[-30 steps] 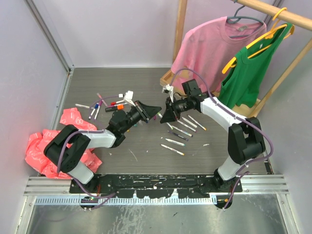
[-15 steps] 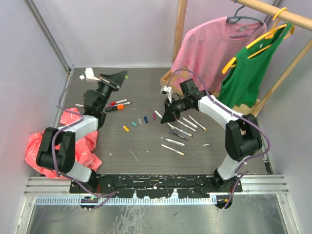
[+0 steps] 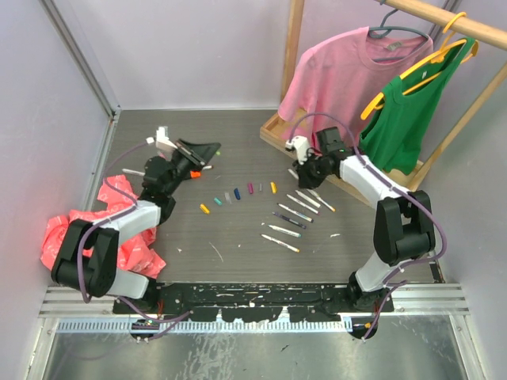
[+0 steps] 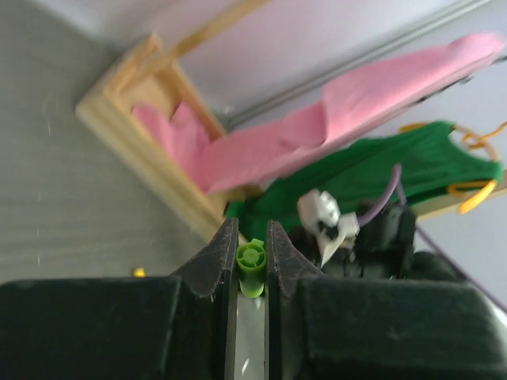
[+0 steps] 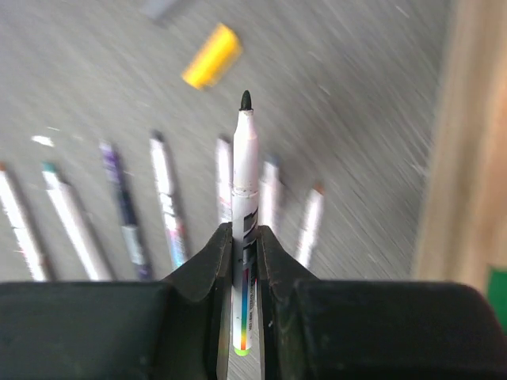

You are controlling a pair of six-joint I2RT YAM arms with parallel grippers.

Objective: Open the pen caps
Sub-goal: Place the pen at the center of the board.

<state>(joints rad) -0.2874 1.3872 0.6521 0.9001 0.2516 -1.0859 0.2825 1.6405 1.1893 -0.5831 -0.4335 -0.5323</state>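
Pen caps are lying on the grey desk (image 3: 238, 134), and the job is looking roughly midway. Toward four o'clock from the desk's middle, several bare pens (image 3: 287, 218) are lying side by side with their tips showing, so those are reading as done. Toward ten o'clock, a few more pens (image 3: 133, 172) are lying near a pink bag (image 3: 79, 237). They are too small to tell whether they are capped, but I am judging them to be the work left.

At two o'clock the right fingers (image 5: 218, 253) are clamping an uncapped pen (image 5: 244, 182) by its barrel, its dark tip pointing away above the finished group. At about eleven o'clock the left fingers (image 4: 215, 257) are pinching together on a light green cap (image 4: 252, 267).

Near the middle, a loose row of removed caps (image 3: 236, 193) is running from eight o'clock toward three o'clock, with a yellow one (image 5: 212, 55) at the three o'clock end. The green cap is probably needing a place in that row, and the held pen a place among the bare ones.

The held barrel is carrying dark print and a rainbow-coloured stripe, but the lettering is blurring beyond reading. No brand is showing anywhere.
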